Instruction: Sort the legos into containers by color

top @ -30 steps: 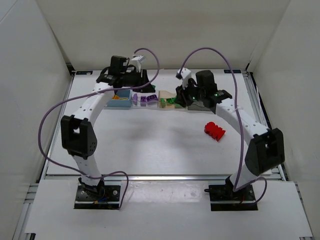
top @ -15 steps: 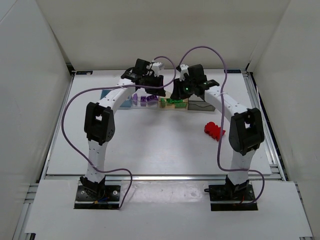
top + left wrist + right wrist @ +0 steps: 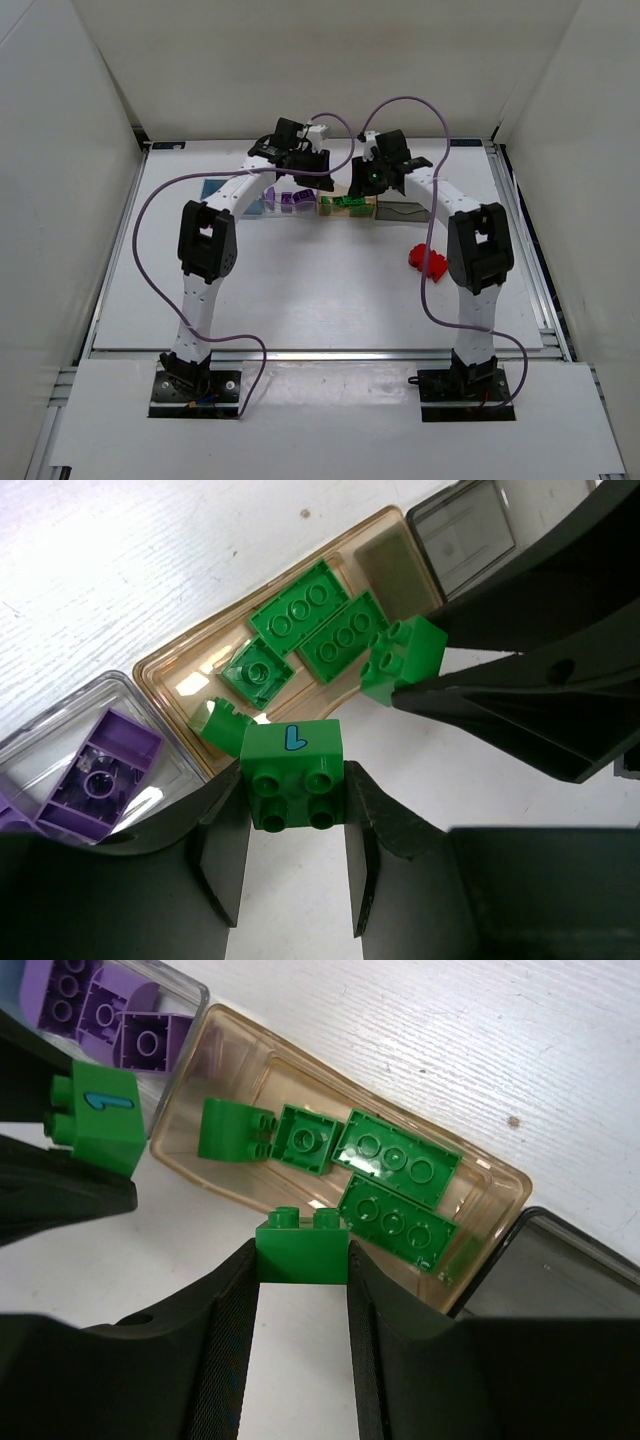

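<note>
Both grippers hang close together over the pale orange container (image 3: 185, 665), which holds several green legos (image 3: 315, 630). In the left wrist view my left gripper (image 3: 295, 800) is shut on a green lego (image 3: 292, 750) marked with a blue 1. My right gripper (image 3: 302, 1260) is shut on a plain green lego (image 3: 302, 1245) above the container's near rim (image 3: 300, 1200). Purple legos (image 3: 100, 1005) lie in the clear container (image 3: 60, 740) to its left. The red lego (image 3: 428, 260) lies on the table right of centre. The yellow lego is hidden.
The smoky grey container (image 3: 405, 210) stands right of the orange one. The blue container (image 3: 213, 188) is at the left end of the row, partly behind the left arm. Purple cables arc above both arms.
Both arms have come down over the orange container, each still shut on a green lego. In the last half second they have moved a little.
</note>
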Controlling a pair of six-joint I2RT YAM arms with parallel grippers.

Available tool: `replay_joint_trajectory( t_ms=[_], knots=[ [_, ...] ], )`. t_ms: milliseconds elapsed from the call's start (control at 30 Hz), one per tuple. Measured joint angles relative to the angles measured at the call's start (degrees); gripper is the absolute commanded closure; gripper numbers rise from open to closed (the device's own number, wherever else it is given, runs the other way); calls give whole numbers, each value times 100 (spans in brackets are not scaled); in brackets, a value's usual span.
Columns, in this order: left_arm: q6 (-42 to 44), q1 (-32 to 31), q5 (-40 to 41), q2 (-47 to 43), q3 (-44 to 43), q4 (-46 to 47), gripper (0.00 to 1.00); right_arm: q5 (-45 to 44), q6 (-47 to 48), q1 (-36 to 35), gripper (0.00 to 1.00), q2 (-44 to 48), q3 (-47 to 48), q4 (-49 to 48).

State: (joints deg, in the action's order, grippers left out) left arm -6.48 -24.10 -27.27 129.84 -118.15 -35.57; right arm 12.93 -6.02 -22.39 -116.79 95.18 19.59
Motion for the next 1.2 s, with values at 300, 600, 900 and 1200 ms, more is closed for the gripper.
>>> replay_joint_trajectory(
  t_ms=[300,600,900,1200],
  knots=[
    [-7,-13,-22,133,-11,-20,35,-136,11,17,78,-251,149,-4],
    [-24,-15,-52,214,-96,2,24,-212,55,31,42,-254,149,-37],
    [-20,-37,-223,168,-114,92,26,-162,225,31,35,-116,50,-162],
    [-13,50,-431,-1445,1126,382,22,192,1163,105,34,1537,-713,-70]
  ],
)
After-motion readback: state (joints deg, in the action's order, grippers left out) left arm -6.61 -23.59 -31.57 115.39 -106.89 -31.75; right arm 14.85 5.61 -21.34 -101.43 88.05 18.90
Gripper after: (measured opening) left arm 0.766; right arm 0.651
